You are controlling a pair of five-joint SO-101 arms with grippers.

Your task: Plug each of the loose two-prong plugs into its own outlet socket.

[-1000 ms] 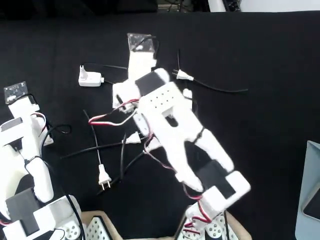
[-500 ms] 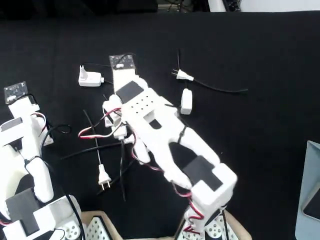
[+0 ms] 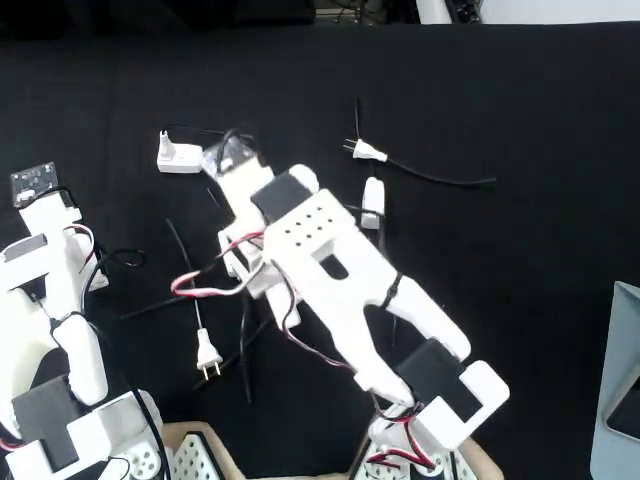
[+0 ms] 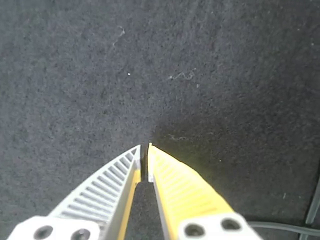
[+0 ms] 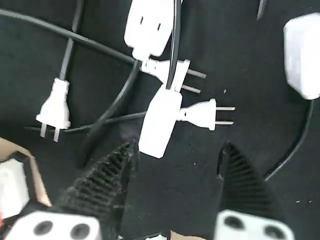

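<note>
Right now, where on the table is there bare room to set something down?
Bare cloth lies between the far plug and the bin, and along the far edge. It's crowded under the right arm: cords, plugs, sockets.

The tabletop [image 3: 540, 100] is plain black fabric. The two-prong plugs [image 5: 53, 106] are white, with silver prongs [image 5: 225, 108] and black cords [image 5: 116, 102]. The outlet sockets [image 5: 160, 122] are white. The left gripper [image 4: 145, 150] has one pale grey ribbed finger [image 4: 102, 192] and one yellow ribbed finger [image 4: 182, 192]. The right gripper [image 5: 179, 150] has black ribbed fingers [image 5: 100, 185]. The arms [image 3: 330, 260] are white with black panels and red-and-white wiring [image 3: 205, 287].
</note>
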